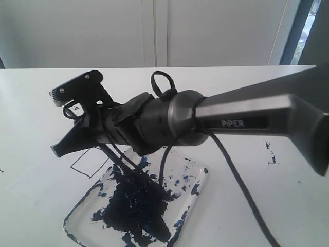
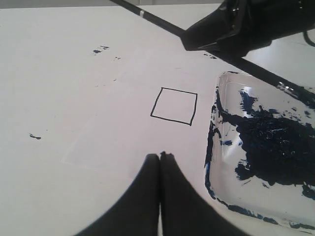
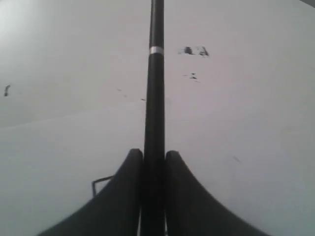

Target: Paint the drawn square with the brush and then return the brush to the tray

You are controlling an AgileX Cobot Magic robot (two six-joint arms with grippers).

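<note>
the white tabletop [image 1: 298,216] carries everything, and the right arm [image 1: 247,110] reaches across it from the right, low over the work. under it lies the clear tray [image 1: 193,177], with a big blotch of dark blue-black paint [image 1: 136,206] in its middle and splatters around it.

the right end effector [image 3: 154,160] is closed to a narrow gap, with the brush [image 3: 155,98] clamped between its two fingers. the handle runs out past the fingers on one side; on the other the stick slants down toward the paint in the tray. whether the tip touches the paint i cannot tell. the left end effector [image 2: 160,157] hangs apart with its fingers pressed together and nothing between them.

the drawn square [image 2: 174,105] sits just beside the tray and is blank inside its outline.

so the step in hand looks like loading the brush; no painting is done. the next move calls for lifting the tip clear of the tray wall, carrying it the short way to the square, and lowering it gently enough to stroke inside the outline without dripping on the way.
</note>
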